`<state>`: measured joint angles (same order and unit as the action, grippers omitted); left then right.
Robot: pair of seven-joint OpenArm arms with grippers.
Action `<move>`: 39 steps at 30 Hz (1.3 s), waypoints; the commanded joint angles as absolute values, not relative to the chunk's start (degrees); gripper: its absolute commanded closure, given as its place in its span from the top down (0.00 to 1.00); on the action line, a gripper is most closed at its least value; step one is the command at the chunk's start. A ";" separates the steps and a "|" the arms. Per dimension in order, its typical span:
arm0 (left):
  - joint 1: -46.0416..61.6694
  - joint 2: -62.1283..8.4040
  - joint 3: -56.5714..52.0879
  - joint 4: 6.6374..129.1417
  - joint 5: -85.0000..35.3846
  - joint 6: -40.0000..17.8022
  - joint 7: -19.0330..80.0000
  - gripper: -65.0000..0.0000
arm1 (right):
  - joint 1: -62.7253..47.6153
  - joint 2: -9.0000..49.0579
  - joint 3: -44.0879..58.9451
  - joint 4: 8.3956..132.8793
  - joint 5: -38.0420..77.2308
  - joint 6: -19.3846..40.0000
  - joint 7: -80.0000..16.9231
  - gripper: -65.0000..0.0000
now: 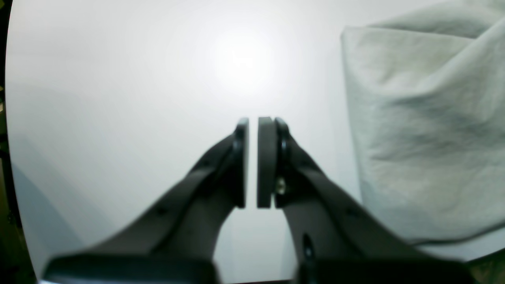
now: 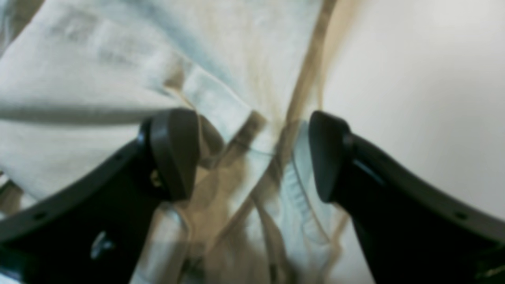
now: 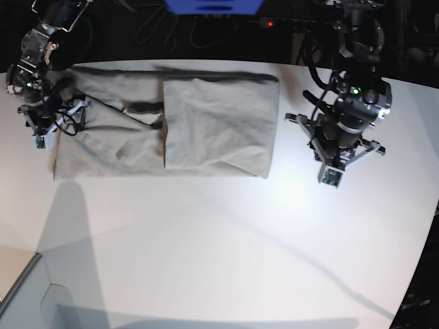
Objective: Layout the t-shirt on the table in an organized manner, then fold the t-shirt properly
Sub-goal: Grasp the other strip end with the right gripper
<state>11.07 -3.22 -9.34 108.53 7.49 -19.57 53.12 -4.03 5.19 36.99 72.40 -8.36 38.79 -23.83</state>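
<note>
The light grey-beige t-shirt (image 3: 206, 116) lies on the white table (image 3: 219, 247) at the back left, its right part folded over the middle. My right gripper (image 3: 41, 140) stands over the shirt's left edge. In the right wrist view it is open (image 2: 248, 118), with bunched folds and a seam of the t-shirt (image 2: 98, 59) between its fingers and bare table (image 2: 414, 79) to the right. My left gripper (image 3: 330, 177) hovers right of the shirt, apart from it. In the left wrist view it is shut (image 1: 253, 122) on nothing, with the t-shirt (image 1: 426, 118) at the right.
Behind the table's far edge are dark cables and a blue object (image 3: 212, 5). The table's curved edge runs along the lower left (image 3: 20, 288) and the right side (image 3: 429, 226). Arm shadows fall across the white top in front of the shirt.
</note>
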 commanded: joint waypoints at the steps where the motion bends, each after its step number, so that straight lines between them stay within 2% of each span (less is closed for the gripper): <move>1: 10.59 -3.38 -9.54 109.76 7.43 -19.47 52.35 0.06 | -3.74 5.76 37.05 71.78 -9.54 40.00 -25.36 0.68; 9: 12.00 -3.65 -9.54 109.76 7.43 -19.47 51.82 0.06 | -2.59 5.49 37.14 67.65 -9.45 40.00 -25.36 0.65; 13: 12.09 -3.74 -9.63 109.76 7.43 -19.47 51.82 0.06 | -2.59 5.41 36.79 67.56 -9.45 40.00 -25.63 0.43; 18: 12.62 -3.82 -12.00 111.52 7.69 -19.47 52.44 0.06 | -2.59 5.41 36.79 67.56 -9.45 40.00 -25.80 0.04; 19: 12.97 -3.74 -13.49 111.96 7.69 -19.47 52.44 0.06 | -2.68 5.41 36.79 67.56 -9.54 40.00 -25.80 0.00; 26: 14.37 -3.82 -25.45 112.92 7.52 -19.56 52.18 0.06 | -3.38 5.32 37.93 70.90 -9.54 40.00 -25.80 0.00; 33: 15.08 -3.82 -37.67 113.10 7.43 -19.56 51.82 0.06 | -8.75 -1.01 39.08 90.24 -9.54 40.00 -25.80 0.00; 39: 15.52 -3.82 -41.01 113.10 7.43 -19.56 51.82 0.06 | -12.26 -5.76 34.15 102.29 -9.54 40.00 -25.80 0.00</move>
<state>15.57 -3.18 -40.80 111.87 7.46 -19.75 52.90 -12.38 -6.13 33.85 101.27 -10.57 39.44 -27.11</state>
